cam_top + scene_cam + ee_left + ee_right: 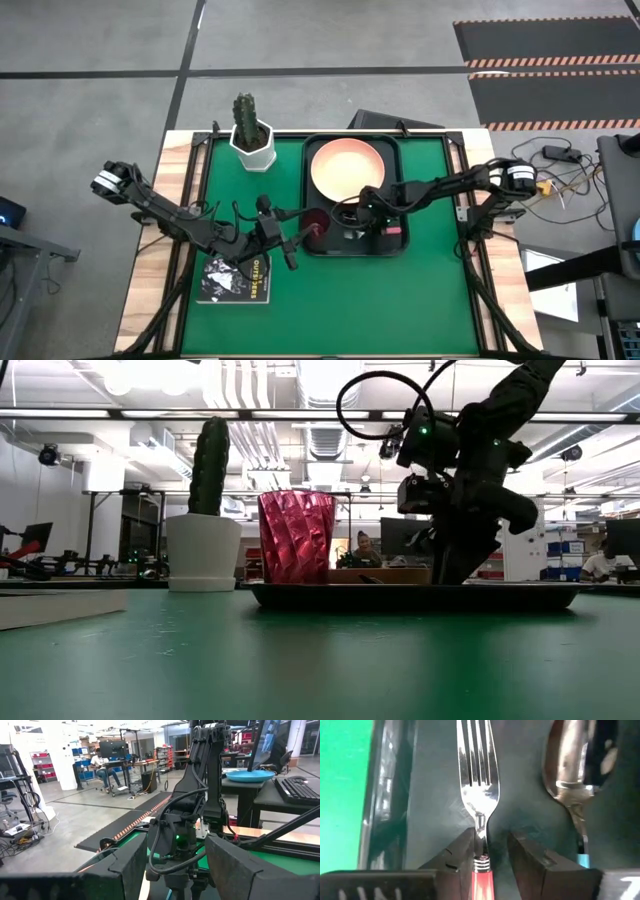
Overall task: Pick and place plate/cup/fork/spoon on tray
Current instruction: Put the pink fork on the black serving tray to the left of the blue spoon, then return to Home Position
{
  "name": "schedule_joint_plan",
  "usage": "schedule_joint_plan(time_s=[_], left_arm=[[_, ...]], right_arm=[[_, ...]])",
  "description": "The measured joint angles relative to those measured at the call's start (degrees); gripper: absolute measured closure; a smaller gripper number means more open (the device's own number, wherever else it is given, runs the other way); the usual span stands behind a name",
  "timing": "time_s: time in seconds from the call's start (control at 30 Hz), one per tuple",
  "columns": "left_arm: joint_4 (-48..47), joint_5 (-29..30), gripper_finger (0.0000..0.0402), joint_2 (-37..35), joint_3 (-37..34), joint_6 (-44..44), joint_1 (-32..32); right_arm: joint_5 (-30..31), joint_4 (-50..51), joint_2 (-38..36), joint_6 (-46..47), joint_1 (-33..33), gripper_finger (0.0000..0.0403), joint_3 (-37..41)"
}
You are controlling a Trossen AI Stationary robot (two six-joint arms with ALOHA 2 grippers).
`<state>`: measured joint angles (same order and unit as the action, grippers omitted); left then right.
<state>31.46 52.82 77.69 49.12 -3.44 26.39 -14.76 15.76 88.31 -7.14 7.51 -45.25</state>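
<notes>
Right wrist view has the detail: fork lies flat on the tray floor, tines pointing away from the camera, pink-red handle running back between the fingers of the right gripper. Jaws are parted – one finger against the neck, a gap on the other side – so I read this as letting go, not a grip. Spoon lies parallel just beside the fork, blue handle barely showing.

Handling, my judgement: fork is light, stiff, thin, and the polished metal is slippery – take it on the handle just behind the neck, where the jaws sit now; tines would slide. Low profile means fingertips must scrape the tray floor.

High view gives layout instead: plate fills the 12 o'clock half of the tray, cup at the 8 o'clock corner, right gripper over the 6 o'clock edge; cutlery is partly hidden under the arm. Left gripper waits spread wide and empty, fingertips over the tray's edge at 8 o'clock by the cup.

Low view adds only that the cup stands upright inside the rim.
</notes>
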Motion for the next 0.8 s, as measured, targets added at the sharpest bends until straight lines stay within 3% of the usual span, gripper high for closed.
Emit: schedule_joint_plan(time_s=[0.33, 0.47, 0.6, 0.7, 0.8], left_arm=[[-1.29, -0.03, 0.0221, 0.04, -0.01, 0.06, 0.07], [-7.77, -0.07, 0.0221, -1.36, -0.02, -0.33, 1.16], [-23.06, -0.04, 0.0229, -6.15, -0.15, 0.0, 3.75], [-39.22, 0.19, 0.0263, -10.84, -4.79, 0.11, 6.86], [-40.22, -1.56, 0.0319, -17.53, -13.76, 7.79, 8.54]], right_arm=[[0.4, 8.52, -5.04, 4.66, -0.39, 0.0286, -4.38], [1.31, 7.22, -10.63, 5.97, -2.84, 0.0291, -2.27], [4.5, -2.67, -17.46, 6.55, -6.38, 0.0298, 3.7], [4.5, -15.81, -22.69, 4.36, -8.02, 0.0305, 10.67], [5.54, -30.04, -27.64, 1.51, -7.86, 0.0317, 18.76]])
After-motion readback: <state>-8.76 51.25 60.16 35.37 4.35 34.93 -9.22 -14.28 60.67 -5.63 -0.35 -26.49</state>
